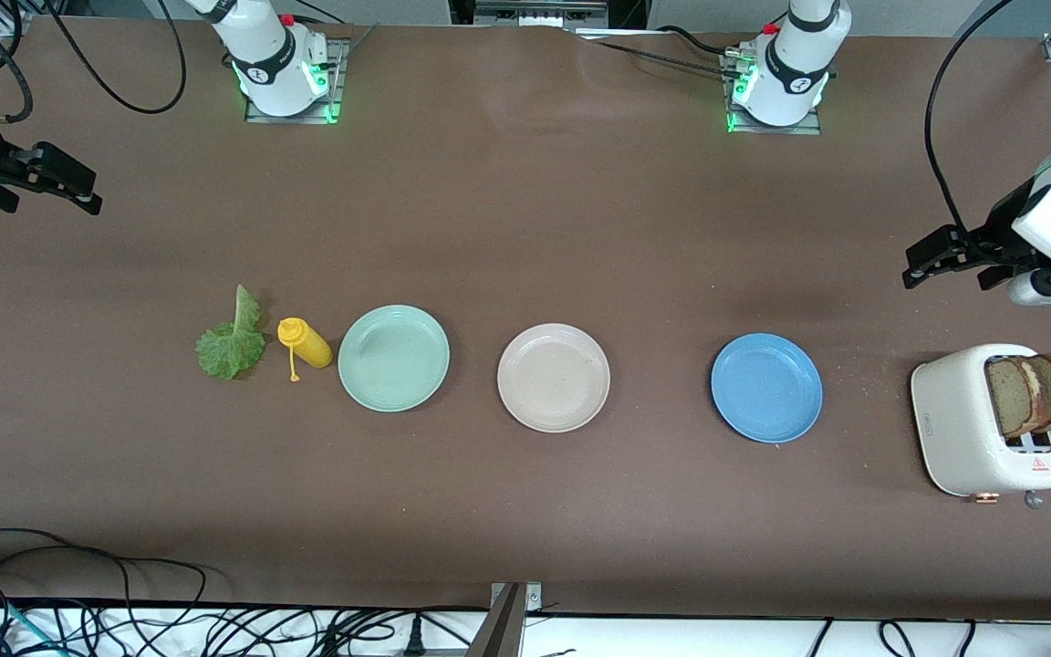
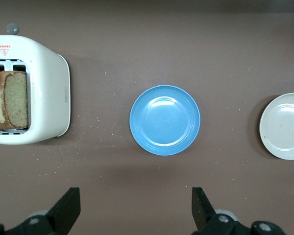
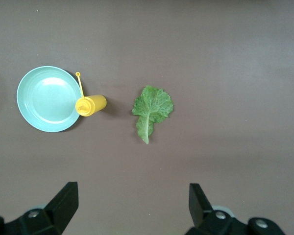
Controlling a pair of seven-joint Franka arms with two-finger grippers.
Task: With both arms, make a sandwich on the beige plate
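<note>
The beige plate [image 1: 553, 377] [image 2: 284, 126] lies bare at the middle of the table, between a mint-green plate [image 1: 393, 358] [image 3: 46, 98] and a blue plate [image 1: 766, 388] [image 2: 164, 120]. Two brown bread slices [image 1: 1032, 394] [image 2: 12, 100] stand upright in a white toaster [image 1: 954, 411] [image 2: 46, 98] at the left arm's end. A ruffled green lettuce leaf [image 1: 232, 342] [image 3: 152, 107] lies flat toward the right arm's end. My left gripper [image 1: 916, 265] [image 2: 135, 196] hangs open and empty over bare table near the toaster. Open and empty too, my right gripper [image 1: 88, 193] [image 3: 132, 191] hovers over bare table at its own end.
A yellow squeeze bottle [image 1: 305, 343] [image 3: 90, 105] lies on its side between the lettuce and the mint-green plate, its cap dangling on a strap. Crumbs dot the table around the toaster. Cables run along the table edge nearest the front camera.
</note>
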